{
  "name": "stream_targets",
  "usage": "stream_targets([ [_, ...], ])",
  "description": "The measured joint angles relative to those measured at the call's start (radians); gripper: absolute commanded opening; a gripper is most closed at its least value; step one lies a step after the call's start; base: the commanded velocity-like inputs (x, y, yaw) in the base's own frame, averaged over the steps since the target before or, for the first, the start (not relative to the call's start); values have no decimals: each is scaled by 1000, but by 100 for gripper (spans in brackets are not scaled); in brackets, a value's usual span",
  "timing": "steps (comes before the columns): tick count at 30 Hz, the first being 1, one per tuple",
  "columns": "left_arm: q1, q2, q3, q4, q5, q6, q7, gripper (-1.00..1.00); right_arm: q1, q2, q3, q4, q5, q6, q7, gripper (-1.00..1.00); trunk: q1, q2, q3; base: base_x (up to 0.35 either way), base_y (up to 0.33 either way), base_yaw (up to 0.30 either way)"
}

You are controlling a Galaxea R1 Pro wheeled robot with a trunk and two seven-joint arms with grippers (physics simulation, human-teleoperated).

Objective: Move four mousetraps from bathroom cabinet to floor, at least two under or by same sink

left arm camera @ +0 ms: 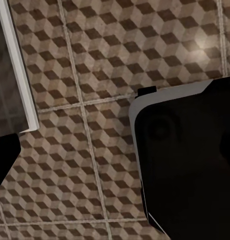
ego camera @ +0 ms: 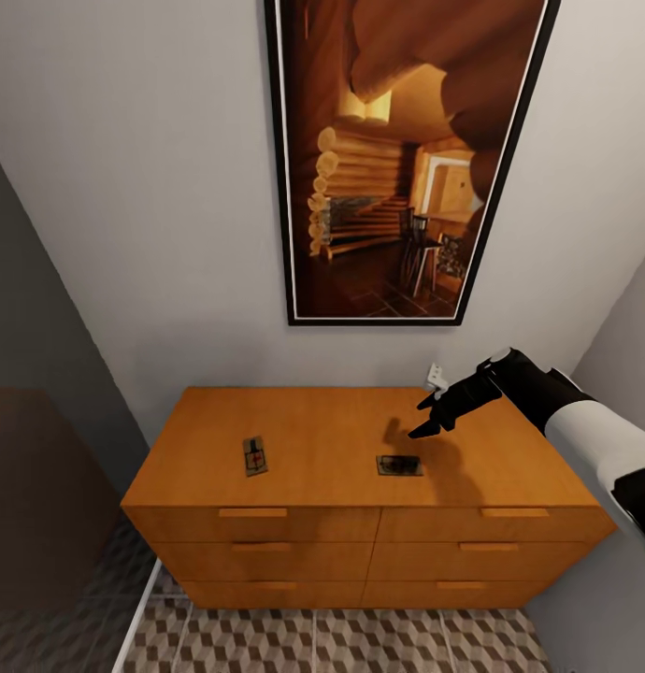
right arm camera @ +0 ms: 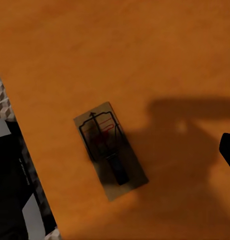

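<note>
Right fingers (ego camera: 433, 416) above, clear of mousetrap (ego camera: 399, 465), cabinet (ego camera: 322, 439) top

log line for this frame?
right pincer: open, above right mousetrap | left mousetrap: on cabinet top

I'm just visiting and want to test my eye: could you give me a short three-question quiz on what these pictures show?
1. How many mousetraps lie on top of the cabinet in the head view?
2. True or false: the right tool already grips a mousetrap.
3. Which is nearer the right tool: (a) the left mousetrap or (b) the right mousetrap?

Key
1. Two, both flat on the wooden top.
2. False. The tool hangs above the top, apart from the right mousetrap, casting a shadow beside it.
3. (b). In the right wrist view that mousetrap lies just below the tool.
</note>
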Motion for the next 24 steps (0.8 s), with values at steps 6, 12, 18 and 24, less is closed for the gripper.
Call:
stream_targets([
  [6,0,0,0,0,0,0,0,100,0,1,0,2,0,-2,-2,100,0,0,-8,0,0,0],
  [12,1,0,0,0,0,0,0,100,0,1,0,2,-1,-2,-2,100,0,0,-16,0,0,0],
  [18,1,0,0,0,0,0,0,100,0,2,1,2,-1,-2,-2,100,0,0,-24,-48,0,0],
  [24,1,0,0,0,0,0,0,100,0,3,2,2,-2,-2,-2,100,0,0,-32,-221,0,0],
])
